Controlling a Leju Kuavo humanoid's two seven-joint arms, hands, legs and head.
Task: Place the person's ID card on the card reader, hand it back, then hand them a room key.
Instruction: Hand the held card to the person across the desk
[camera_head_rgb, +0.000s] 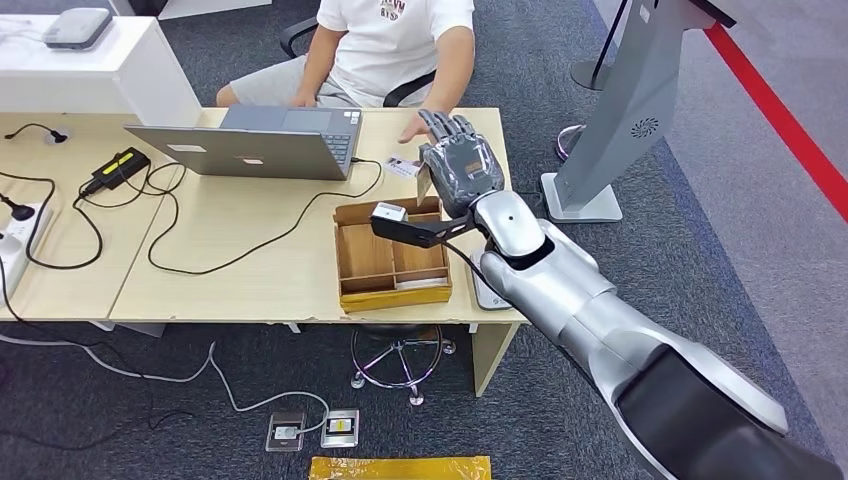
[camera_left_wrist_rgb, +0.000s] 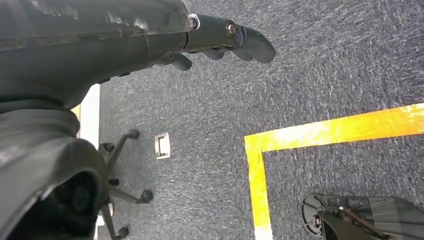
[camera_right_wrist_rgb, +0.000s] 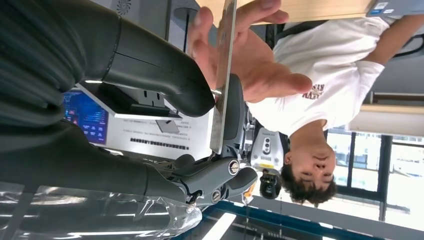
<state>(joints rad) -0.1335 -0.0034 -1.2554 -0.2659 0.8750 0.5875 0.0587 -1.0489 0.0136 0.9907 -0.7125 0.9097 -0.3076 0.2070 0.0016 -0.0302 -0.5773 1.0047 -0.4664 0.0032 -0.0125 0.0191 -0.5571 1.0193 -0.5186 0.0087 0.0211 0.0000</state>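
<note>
right hand (camera_head_rgb: 458, 170) pinches a card (camera_right_wrist_rgb: 223, 75) edge-on, print unreadable; person's open hand (camera_right_wrist_rgb: 250, 55) is near it. left hand (camera_left_wrist_rgb: 220, 42) hangs, fingers extended, holding nothing.

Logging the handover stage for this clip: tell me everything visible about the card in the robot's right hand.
The card is thin, flat and rigid, seen almost edge-on in the right wrist view, so its face cannot be read. The right hand pinches it between the thick thumb and the darker fingers. It is held off the desk, out toward the seated person, whose open hand is near it, not touching.
</note>
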